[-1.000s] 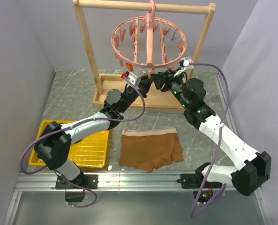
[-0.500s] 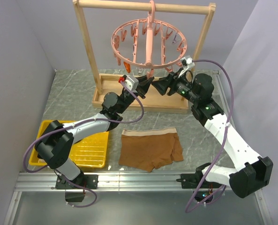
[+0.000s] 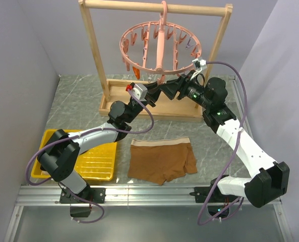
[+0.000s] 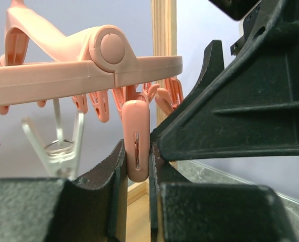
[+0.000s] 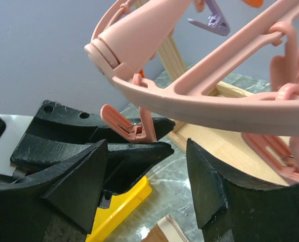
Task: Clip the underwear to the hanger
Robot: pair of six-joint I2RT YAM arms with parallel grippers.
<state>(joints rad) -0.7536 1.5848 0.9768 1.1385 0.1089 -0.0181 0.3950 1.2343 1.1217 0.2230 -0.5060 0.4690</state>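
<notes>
The brown underwear [image 3: 162, 161] with its beige waistband lies flat on the table in front of the rack; its edge shows in the right wrist view [image 5: 162, 229]. The pink hanger [image 3: 159, 43] hangs from the wooden rack's top bar. My left gripper [image 3: 157, 91] is raised under the ring's near rim, shut on one dangling pink clip [image 4: 137, 138], which sits between its fingers [image 4: 109, 171]. My right gripper [image 3: 171, 89] is open and empty just right of it, under the ring [image 5: 204, 108], facing that clip [image 5: 134, 126].
The wooden rack [image 3: 95, 55] stands at the back on its base [image 3: 184, 112]. A yellow tray [image 3: 96, 161] lies front left. A clear clip [image 4: 58, 146] and a purple clip [image 5: 212, 21] also hang from the ring. Grey walls close in on both sides.
My right gripper has moved left, closer to the left gripper under the ring. The left gripper has stayed at the clip. The underwear has not moved.
</notes>
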